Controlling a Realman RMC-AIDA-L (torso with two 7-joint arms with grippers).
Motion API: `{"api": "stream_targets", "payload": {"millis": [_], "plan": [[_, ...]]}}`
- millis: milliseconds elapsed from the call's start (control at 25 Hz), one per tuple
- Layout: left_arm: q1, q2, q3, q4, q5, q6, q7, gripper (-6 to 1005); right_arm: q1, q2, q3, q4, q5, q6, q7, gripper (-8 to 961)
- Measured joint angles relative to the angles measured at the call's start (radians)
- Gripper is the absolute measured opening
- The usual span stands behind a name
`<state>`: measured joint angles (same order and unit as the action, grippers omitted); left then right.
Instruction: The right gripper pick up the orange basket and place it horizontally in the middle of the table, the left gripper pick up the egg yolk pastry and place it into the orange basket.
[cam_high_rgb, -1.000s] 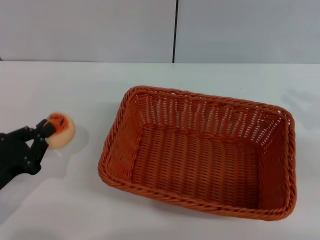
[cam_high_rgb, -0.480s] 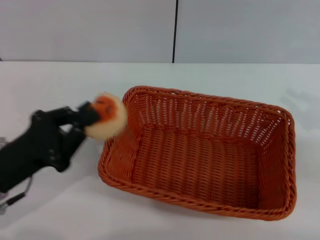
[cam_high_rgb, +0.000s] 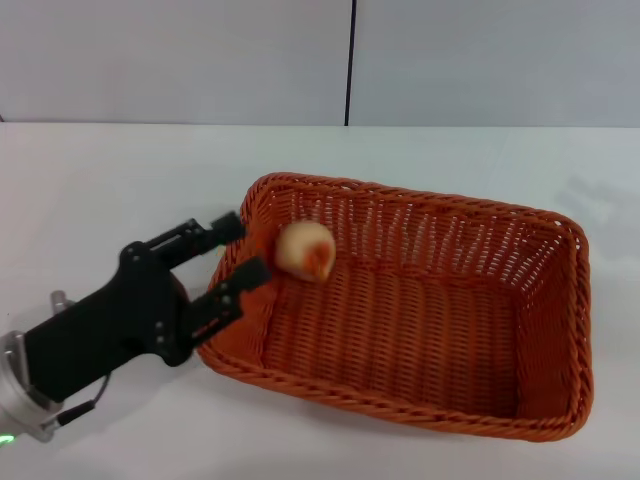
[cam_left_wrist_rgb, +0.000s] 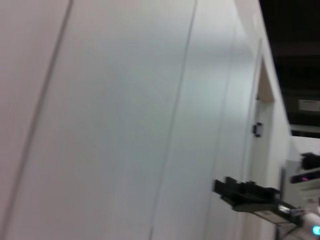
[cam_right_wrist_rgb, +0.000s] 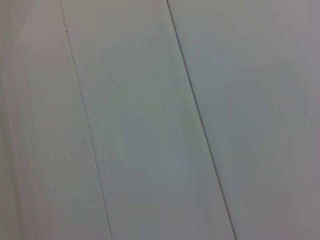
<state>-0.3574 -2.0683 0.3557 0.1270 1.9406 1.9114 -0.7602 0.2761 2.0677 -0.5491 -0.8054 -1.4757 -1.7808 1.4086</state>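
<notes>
The orange basket (cam_high_rgb: 420, 330) lies lengthwise on the white table (cam_high_rgb: 120, 180), right of centre. The egg yolk pastry (cam_high_rgb: 305, 249) is inside the basket by its left wall, orange centre still in sight, free of any grip. My left gripper (cam_high_rgb: 245, 248) is open at the basket's left rim, its fingers spread just left of the pastry and not touching it. The left wrist view shows my right gripper (cam_left_wrist_rgb: 227, 187) far off and small, on a black arm with a silver joint, parked against a pale wall. It is out of the head view.
A grey wall with a dark vertical seam (cam_high_rgb: 350, 60) stands behind the table. The left arm's silver base joint (cam_high_rgb: 20, 395) sits at the table's front left. The right wrist view shows only wall panels.
The left gripper carried the pastry up and right from the table's left side to the basket rim, then opened. The pastry has left the fingers and is now inside the basket.
</notes>
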Motion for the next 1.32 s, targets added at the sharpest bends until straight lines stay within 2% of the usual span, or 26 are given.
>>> {"api": "stream_targets", "payload": {"millis": [160,320,360,440,520,560,640,680,720,760,880,1000,1240,1320], "plan": [[0.056,0.006,-0.076,0.021,-0.002,0.000,0.000,583,-0.004,-0.003,0.001,0.000,0.000,0.001,-0.008,284],[0.137,0.006,-0.212,0.071,-0.002,0.000,0.000,720,-0.010,-0.009,0.019,0.005,-0.002,0.004,-0.023,284],[0.177,0.007,-0.280,0.091,-0.002,-0.001,0.000,752,-0.013,-0.010,0.045,0.021,-0.002,0.005,-0.058,284],[0.198,0.007,-0.316,0.100,-0.002,-0.001,0.000,814,-0.014,-0.009,0.061,0.031,-0.002,0.005,-0.083,283],[0.233,0.008,-0.385,0.114,-0.002,-0.004,0.000,814,-0.015,-0.005,0.103,0.059,-0.002,0.005,-0.131,293],[0.269,0.008,-0.462,0.118,-0.002,-0.015,0.003,814,-0.012,0.001,0.158,0.097,-0.002,0.006,-0.184,303],[0.281,0.008,-0.490,0.118,-0.002,-0.019,0.005,814,-0.009,0.002,0.186,0.118,-0.002,0.008,-0.207,323],[0.305,0.008,-0.555,0.116,-0.002,-0.027,0.020,813,0.000,0.003,0.261,0.181,-0.002,0.011,-0.264,333],[0.305,0.008,-0.555,0.116,-0.002,-0.027,0.020,813,0.000,0.003,0.261,0.181,-0.002,0.011,-0.264,343],[0.326,0.006,-0.603,0.111,-0.002,-0.031,0.059,813,0.007,0.003,0.337,0.244,-0.001,0.013,-0.331,354],[0.345,0.004,-0.647,0.096,-0.002,-0.038,0.111,813,0.010,0.002,0.413,0.311,-0.001,0.019,-0.419,384],[0.350,0.003,-0.671,0.079,-0.002,-0.047,0.126,813,0.008,0.000,0.431,0.338,-0.001,0.039,-0.447,414],[0.348,0.004,-0.696,0.044,-0.001,-0.078,0.144,813,0.012,0.004,0.440,0.358,0.000,0.057,-0.455,638],[0.344,0.005,-0.695,0.045,0.001,-0.081,0.144,813,0.014,0.004,0.435,0.366,-0.002,0.067,-0.455,638]]}}
